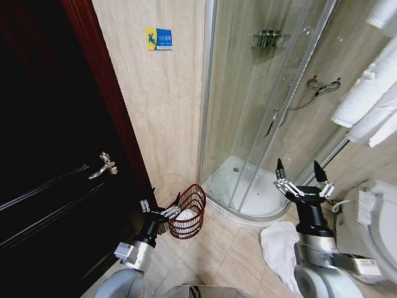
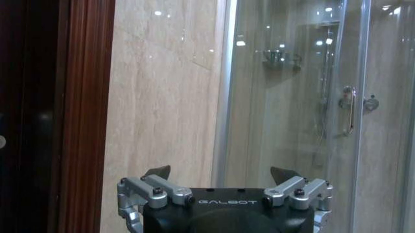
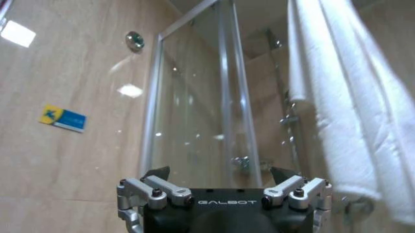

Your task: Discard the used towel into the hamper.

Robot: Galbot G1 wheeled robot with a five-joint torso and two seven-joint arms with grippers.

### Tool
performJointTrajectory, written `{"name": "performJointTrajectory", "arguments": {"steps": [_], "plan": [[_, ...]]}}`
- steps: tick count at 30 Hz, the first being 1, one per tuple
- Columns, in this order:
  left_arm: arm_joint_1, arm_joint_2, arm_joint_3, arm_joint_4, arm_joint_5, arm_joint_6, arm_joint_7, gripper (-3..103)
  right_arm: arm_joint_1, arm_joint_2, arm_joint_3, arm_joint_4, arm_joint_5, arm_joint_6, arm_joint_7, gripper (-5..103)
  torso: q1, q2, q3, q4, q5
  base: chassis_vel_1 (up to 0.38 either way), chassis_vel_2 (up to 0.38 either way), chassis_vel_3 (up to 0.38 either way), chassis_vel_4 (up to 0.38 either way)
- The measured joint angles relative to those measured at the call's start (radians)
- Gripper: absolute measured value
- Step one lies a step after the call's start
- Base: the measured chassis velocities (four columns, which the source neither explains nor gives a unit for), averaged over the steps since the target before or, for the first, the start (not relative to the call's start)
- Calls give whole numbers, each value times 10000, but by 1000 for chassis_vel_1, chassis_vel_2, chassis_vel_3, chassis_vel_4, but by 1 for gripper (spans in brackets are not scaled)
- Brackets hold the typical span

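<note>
A: Where is the small round reddish-brown wire hamper point(image 1: 188, 211) sitting?

B: On the tiled floor beside the curved glass shower enclosure point(image 1: 260, 112), something white already lying inside. A crumpled white towel point(image 1: 279, 245) is lying on the floor to the hamper's right.

A: And the claws?

B: The left claw point(image 1: 160, 210) is hovering just left of the hamper, spread wide, holding nothing. The right claw point(image 1: 302, 178) is raised above the towel, wide open, empty. Judging by that, picking up is next: lowering onto the towel.
</note>
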Motion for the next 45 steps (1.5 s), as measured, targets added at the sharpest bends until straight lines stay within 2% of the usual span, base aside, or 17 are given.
{"name": "performJointTrajectory", "arguments": {"steps": [1,4,5,15,30,33,41,43,45], "plan": [[-5,4,3,5,-6,0,1,100,53,-166,547,-3,381,-2,-6,100,0,0,0,0,1,0,0,0,0],[-8,5,4,9,-11,0,1,100,101,-296,878,-3,667,-12,-17,100,0,0,0,0,1,0,0,0,0],[-12,7,5,14,-16,0,1,100,147,-471,1332,-4,1044,-59,-50,100,0,0,0,1,1,0,0,0,0],[-21,17,7,29,-30,0,0,100,355,-906,2525,-8,2181,-261,-88,100,0,0,0,1,-2,-3,-9,7,8],[-22,19,13,39,-39,7,-3,100,644,-1324,3075,-16,2705,-272,-162,100,2,0,1,0,5,-168,-178,169,161],[-21,21,11,39,-39,7,-4,100,696,-1404,3138,-15,2761,-290,-160,100,-2,2,0,1,-4,-149,-179,169,192],[-22,21,10,40,-39,7,-3,100,845,-1559,3900,-15,3287,-310,-243,100,0,2,0,-1,5,-129,-132,137,131],[-22,22,9,40,-40,7,-4,100,911,-1611,4088,-12,3389,-314,-286,100,0,1,0,1,-9,-111,-102,126,122],[-22,21,9,40,-40,8,-4,100,971,-1674,4235,-13,3488,-353,-306,100,0,2,0,2,5,-94,-93,79,85]]}}
